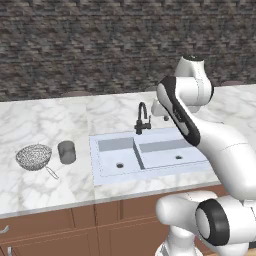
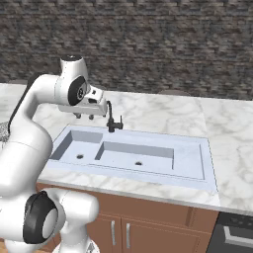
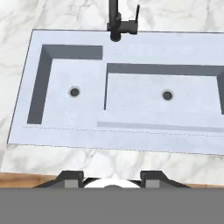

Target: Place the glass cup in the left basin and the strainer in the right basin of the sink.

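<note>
The strainer, a round wire-mesh bowl with a thin handle, rests on the marble counter left of the sink. The grey glass cup stands upright just right of it, between strainer and sink. The smaller left basin and the wider right basin hold nothing. My gripper hangs open and empty above the sink's front left part, looking down into both basins, well away from cup and strainer.
A black curved faucet rises behind the divider, close to my hand. Marble counter runs on both sides of the sink, with a dark brick wall behind and wooden cabinet doors below.
</note>
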Controlling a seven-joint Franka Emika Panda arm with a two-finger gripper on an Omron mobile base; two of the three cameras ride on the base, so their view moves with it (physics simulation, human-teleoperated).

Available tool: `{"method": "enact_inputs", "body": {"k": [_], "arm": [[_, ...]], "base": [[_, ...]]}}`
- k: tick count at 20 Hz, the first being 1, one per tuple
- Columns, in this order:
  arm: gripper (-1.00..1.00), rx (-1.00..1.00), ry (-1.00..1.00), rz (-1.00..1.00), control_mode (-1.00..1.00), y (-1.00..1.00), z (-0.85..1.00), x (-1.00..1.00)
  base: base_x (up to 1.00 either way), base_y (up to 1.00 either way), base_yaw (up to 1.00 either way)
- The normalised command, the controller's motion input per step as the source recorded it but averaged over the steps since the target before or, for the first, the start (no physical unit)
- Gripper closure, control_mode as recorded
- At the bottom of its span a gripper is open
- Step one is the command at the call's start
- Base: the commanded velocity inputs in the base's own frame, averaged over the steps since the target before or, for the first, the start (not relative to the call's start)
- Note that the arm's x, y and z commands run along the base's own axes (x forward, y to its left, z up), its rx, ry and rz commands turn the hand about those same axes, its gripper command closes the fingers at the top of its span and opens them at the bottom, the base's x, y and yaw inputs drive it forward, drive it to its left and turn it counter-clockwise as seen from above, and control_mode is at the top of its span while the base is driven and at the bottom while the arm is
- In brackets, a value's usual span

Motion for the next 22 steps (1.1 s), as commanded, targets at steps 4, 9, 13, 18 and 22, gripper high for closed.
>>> {"method": "enact_inputs", "body": {"k": [4, 9, 13, 18, 22], "arm": [[-1.0, 0.0, 0.0, -0.01, -1.0, 0.09, -0.06, -0.01], [-1.0, 0.0, -0.12, -0.22, -1.0, 0.52, -0.13, -0.15], [-1.0, 0.0, -0.13, -0.26, -1.0, 0.5, -0.01, -0.22], [-1.0, 0.0, -0.01, -0.23, -1.0, 0.59, -0.33, 0.05], [-1.0, 0.0, 0.15, 0.01, -1.0, 0.51, -0.25, 0.38]], "base": [[0.0, 0.0, 0.0], [0.0, 0.0, 0.0], [0.0, 0.0, 0.0], [0.0, 0.0, 0.0], [0.0, 0.0, 0.0]]}}
